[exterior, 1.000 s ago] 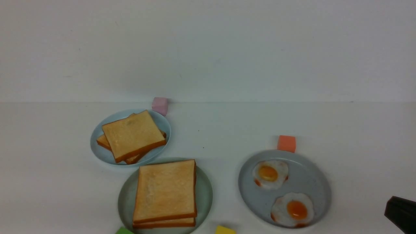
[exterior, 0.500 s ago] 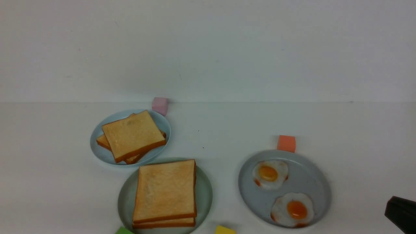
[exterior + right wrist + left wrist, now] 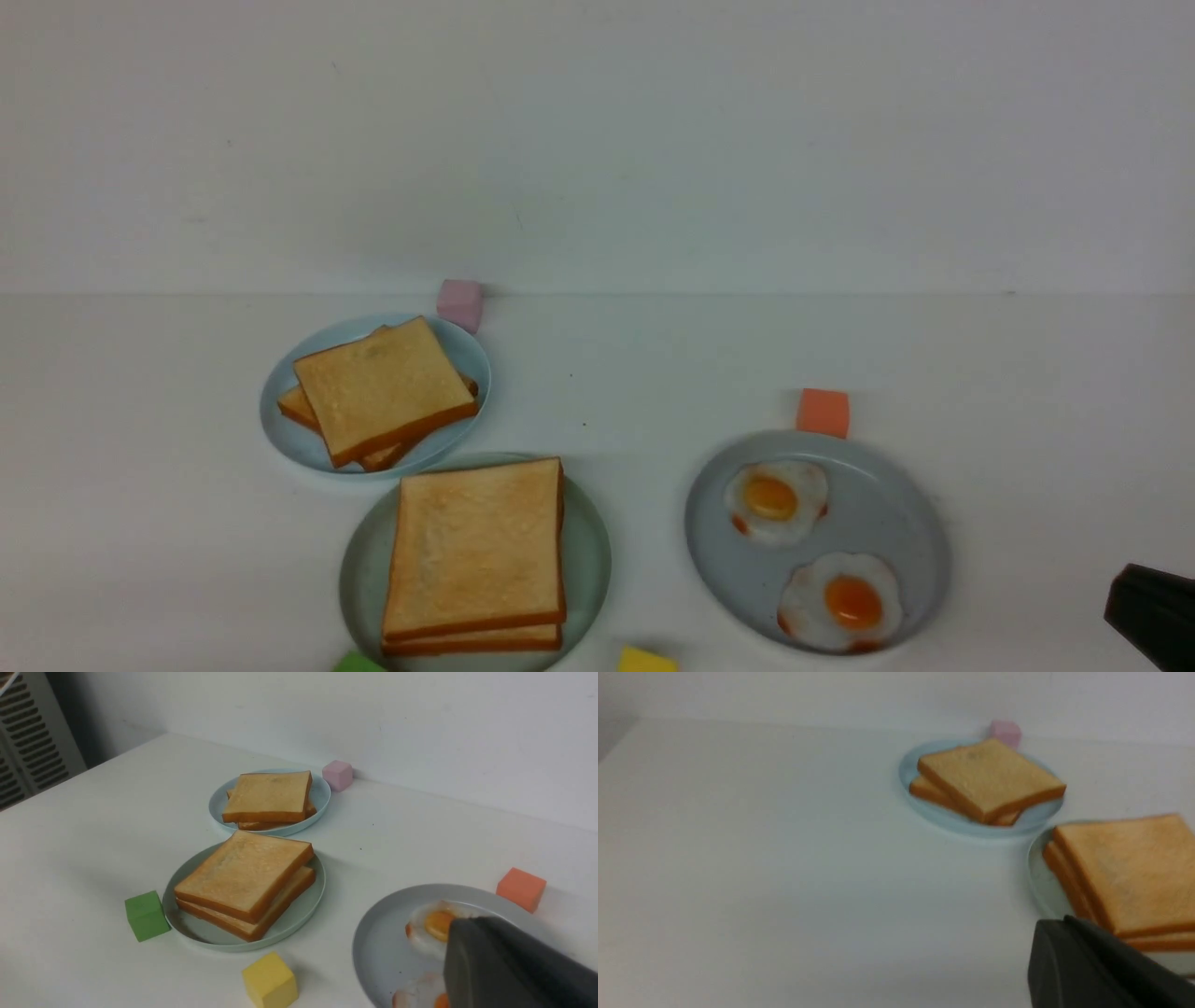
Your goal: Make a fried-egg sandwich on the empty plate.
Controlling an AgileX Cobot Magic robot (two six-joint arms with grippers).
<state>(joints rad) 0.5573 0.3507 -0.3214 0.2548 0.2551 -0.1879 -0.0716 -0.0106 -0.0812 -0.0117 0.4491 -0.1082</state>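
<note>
Hovering right claw (image 3: pixel 514 961) (over eggs), high

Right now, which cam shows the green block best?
Right wrist view: the whole green block shows, standing beside the mint plate with the two stacked toast slices. Front view catches only its top corner at the bottom edge. Left wrist view misses it.

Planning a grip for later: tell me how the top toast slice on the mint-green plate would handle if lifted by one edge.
The top toast slice looks thick with crisp straight edges, so probably stiff rather than floppy. It lies flat and square, so it shouldn't roll. It rests loosely on another slice on the mint-green plate, so a sideways push might slide it off.
</note>
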